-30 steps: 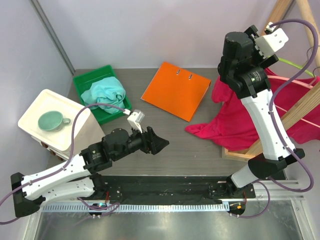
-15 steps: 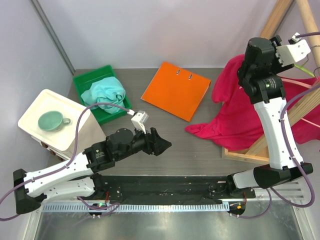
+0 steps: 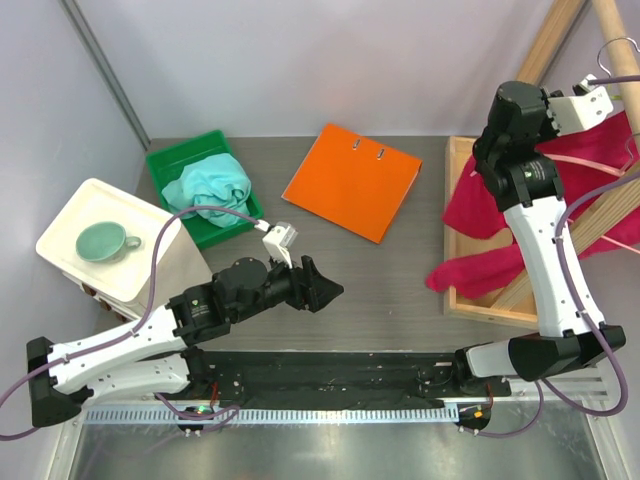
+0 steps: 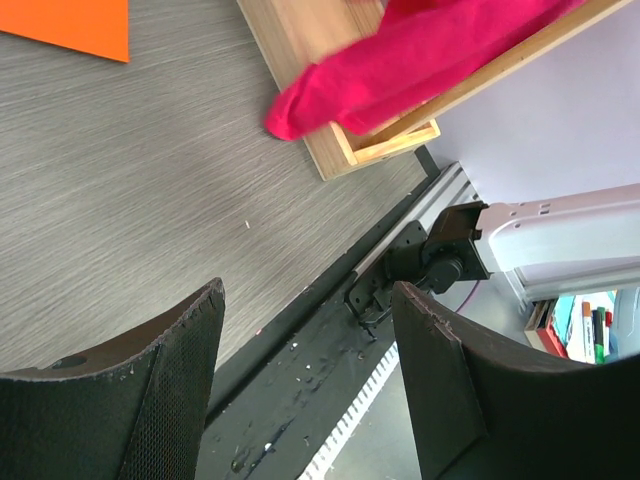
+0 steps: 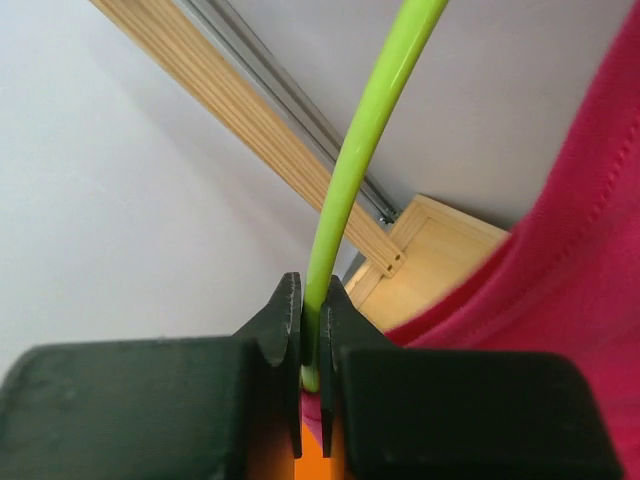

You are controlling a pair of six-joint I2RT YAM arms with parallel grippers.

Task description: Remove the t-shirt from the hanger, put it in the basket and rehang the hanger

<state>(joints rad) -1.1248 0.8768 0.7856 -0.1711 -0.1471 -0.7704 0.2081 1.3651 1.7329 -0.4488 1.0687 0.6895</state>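
The crimson knit-fabric t-shirt (image 3: 478, 205) hung bunched against the light wooden rack (image 3: 460, 160) at the right of the grey wood-grain worktop (image 3: 380, 290), with one tail trailing over the rack's near-left corner onto the worktop. It looked light, limp and easily snagged, so it would likely stretch and drag rather than slide off cleanly. The best hold seemed to be a pinch of doubled fabric at a shoulder or the hem, with the hanger steadied apart from it. The thin lime-green plastic hanger (image 5: 365, 140) looked stiff, smooth and rather slippery. The right end effector (image 5: 311, 305) was clamped on it, jaws pressed together around the bar, with red cloth just beside and below the grip. The left end effector (image 4: 305, 300) hung low over the worktop with its fingers apart, holding nothing, well apart from the shirt. Compared with a second earlier, the right arm had moved slightly to the right and its jaws had gone from apart to shut. The shirt, then spread wide across the worktop and covering the rack's base, had been drawn up so that the base lay bare. The left arm had barely moved.
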